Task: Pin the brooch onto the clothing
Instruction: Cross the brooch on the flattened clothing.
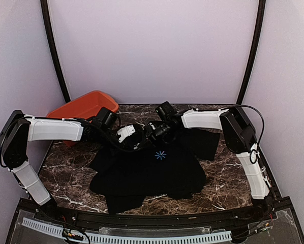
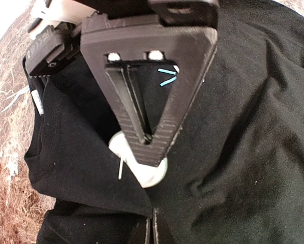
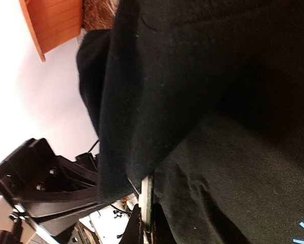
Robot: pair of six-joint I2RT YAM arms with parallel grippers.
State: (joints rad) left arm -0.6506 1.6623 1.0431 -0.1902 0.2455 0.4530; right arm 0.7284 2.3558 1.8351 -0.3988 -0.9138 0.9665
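The black T-shirt (image 1: 152, 175) lies on the marble table, its light-blue starburst (image 1: 160, 155) facing up. Both grippers meet at its collar edge. My right gripper (image 1: 153, 133) is shut on the brooch (image 3: 146, 195), seen edge-on between its fingertips (image 3: 138, 226) and pressed against the lifted fabric (image 3: 218, 101). In the left wrist view the brooch (image 2: 151, 175) is a pale disc with a thin pin, under the right gripper's finger (image 2: 147, 101). My left gripper (image 2: 153, 231) is shut on a fold of the shirt (image 2: 243, 127) just below the disc; it also shows in the top view (image 1: 137, 142).
An orange bin (image 1: 83, 107) stands at the back left corner of the table and also shows in the right wrist view (image 3: 53, 20). Bare marble (image 1: 65, 168) lies left and right of the shirt. Pale walls close in the back and sides.
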